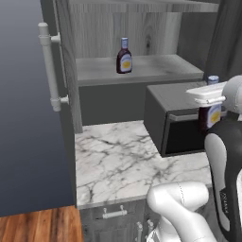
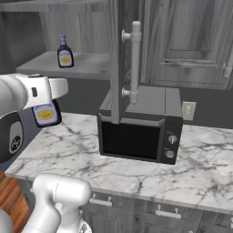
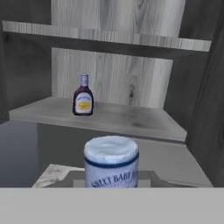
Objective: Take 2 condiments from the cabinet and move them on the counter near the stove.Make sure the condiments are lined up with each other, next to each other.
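Gripper (image 1: 210,101) clamped on one bottle (image 1: 210,113), held upright in the air out in front of the open cabinet (image 1: 137,35), above the marble top (image 1: 118,160) and just beside the microwave (image 1: 172,118). From the right base view, same bottle (image 2: 45,113) hanging below the white hand, yellow-white label facing out, well clear of the marble (image 2: 191,168). Seen along the hand, blue cap (image 3: 111,153) close up at the bottom, label lettering partly readable beneath it. Second bottle (image 1: 124,56) standing upright on the lower cabinet shelf (image 1: 142,71), alone, nearer the front edge; also visible in the right base view (image 2: 64,52) and the hand view (image 3: 83,96). Cabinet door (image 1: 64,66) swung wide open, pale bar handle (image 1: 49,66) on its outer face. Microwave (image 2: 141,127) sitting on the marble below the shelf, door shut. Grey drawers (image 1: 113,215) under the marble edge.
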Tool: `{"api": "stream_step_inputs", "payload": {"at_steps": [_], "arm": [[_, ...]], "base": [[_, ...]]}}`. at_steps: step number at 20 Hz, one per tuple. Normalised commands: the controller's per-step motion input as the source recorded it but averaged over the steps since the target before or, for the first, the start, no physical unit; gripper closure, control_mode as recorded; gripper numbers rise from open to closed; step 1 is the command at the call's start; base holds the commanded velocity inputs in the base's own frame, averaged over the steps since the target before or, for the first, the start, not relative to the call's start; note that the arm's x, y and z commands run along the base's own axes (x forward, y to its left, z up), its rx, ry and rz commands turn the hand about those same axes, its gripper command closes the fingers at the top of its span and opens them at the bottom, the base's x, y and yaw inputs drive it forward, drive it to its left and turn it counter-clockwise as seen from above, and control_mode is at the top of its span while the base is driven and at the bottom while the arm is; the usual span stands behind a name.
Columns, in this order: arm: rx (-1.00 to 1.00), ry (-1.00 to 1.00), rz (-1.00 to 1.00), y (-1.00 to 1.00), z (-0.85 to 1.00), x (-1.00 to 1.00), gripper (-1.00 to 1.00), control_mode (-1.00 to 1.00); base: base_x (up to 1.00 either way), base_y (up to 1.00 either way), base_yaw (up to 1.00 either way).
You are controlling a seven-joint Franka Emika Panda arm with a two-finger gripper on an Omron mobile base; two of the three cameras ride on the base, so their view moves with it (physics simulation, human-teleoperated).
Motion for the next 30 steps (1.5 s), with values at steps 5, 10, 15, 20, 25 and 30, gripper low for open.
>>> {"api": "stream_step_inputs", "payload": {"at_steps": [5, 10, 15, 20, 25, 30], "arm": [[0.00, 0.04, 0.04, 0.00, -0.03, -0.19, 1.00, -1.00], [0.00, 0.09, 0.04, 0.00, -0.13, -0.17, 1.00, -1.00], [0.00, 0.00, 0.00, 0.00, 0.00, 0.00, 1.00, 1.00], [0.00, 0.00, 0.00, 0.00, 0.00, 0.00, 1.00, 1.00], [0.00, 0.00, 0.00, 0.00, 0.00, 0.00, 1.00, 1.00], [0.00, 0.00, 0.00, 0.00, 0.00, 0.00, 1.00, 1.00]], "base": [[0.00, 0.00, 0.00], [0.00, 0.00, 0.00], [-0.01, 0.00, 0.02], [-0.17, 0.01, 0.01], [-0.32, 0.15, 0.02], [-0.24, 0.27, 0.19]]}}
